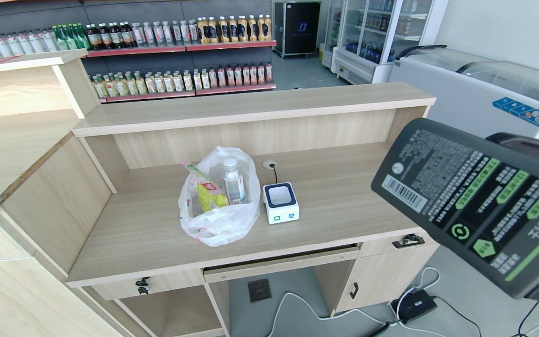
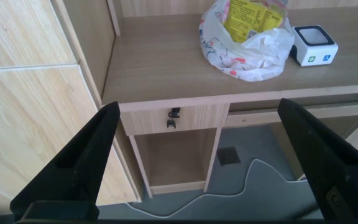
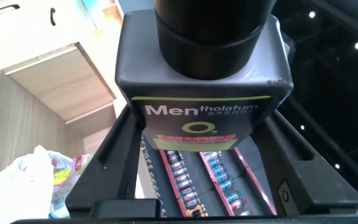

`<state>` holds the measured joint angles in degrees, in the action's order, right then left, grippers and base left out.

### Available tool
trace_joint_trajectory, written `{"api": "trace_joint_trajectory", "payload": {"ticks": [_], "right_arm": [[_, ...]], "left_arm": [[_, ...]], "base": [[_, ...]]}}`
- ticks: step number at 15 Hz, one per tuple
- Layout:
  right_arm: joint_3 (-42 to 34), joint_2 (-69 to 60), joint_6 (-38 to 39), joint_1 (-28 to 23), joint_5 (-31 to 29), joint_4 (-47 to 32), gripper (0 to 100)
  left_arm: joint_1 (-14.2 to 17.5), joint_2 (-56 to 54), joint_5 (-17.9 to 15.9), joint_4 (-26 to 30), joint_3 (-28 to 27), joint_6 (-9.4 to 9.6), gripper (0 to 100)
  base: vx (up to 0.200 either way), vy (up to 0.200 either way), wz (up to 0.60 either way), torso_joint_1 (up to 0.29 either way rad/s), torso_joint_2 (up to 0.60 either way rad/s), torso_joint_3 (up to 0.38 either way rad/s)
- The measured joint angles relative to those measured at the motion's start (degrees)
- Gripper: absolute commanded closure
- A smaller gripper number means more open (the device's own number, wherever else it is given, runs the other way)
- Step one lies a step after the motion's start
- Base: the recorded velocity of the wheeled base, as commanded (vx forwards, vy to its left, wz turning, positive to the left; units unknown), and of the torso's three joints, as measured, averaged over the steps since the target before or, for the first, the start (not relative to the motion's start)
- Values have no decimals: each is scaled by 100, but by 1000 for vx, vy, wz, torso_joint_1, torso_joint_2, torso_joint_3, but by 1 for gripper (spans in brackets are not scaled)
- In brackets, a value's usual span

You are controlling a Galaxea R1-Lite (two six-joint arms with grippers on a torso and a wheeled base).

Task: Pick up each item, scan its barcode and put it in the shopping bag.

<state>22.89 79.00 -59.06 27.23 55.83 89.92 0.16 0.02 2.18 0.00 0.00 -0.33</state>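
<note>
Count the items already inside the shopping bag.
2. A clear plastic bottle with a white cap stands in the white plastic shopping bag, on the side nearer the white box-shaped scanner; a yellow-green snack packet leans beside it. Crumpled folds may hide more.

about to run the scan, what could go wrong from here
The dark grey flat plastic bottle in the right tool shows its barcode toward the head camera, while the white box scanner faces up; the scan may miss unless the bottle is turned.
The thin white plastic bag slumps and already holds items, so the bottle could catch its rim.
</note>
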Motion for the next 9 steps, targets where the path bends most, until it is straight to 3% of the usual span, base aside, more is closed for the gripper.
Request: {"api": "trace_joint_trajectory", "payload": {"ticks": [9], "right_arm": [[72, 46, -2, 30, -123, -190, 100]], "left_arm": [[0, 0, 0, 0, 0, 0, 0]], "base": [[0, 0, 0, 0, 0, 0]]}}
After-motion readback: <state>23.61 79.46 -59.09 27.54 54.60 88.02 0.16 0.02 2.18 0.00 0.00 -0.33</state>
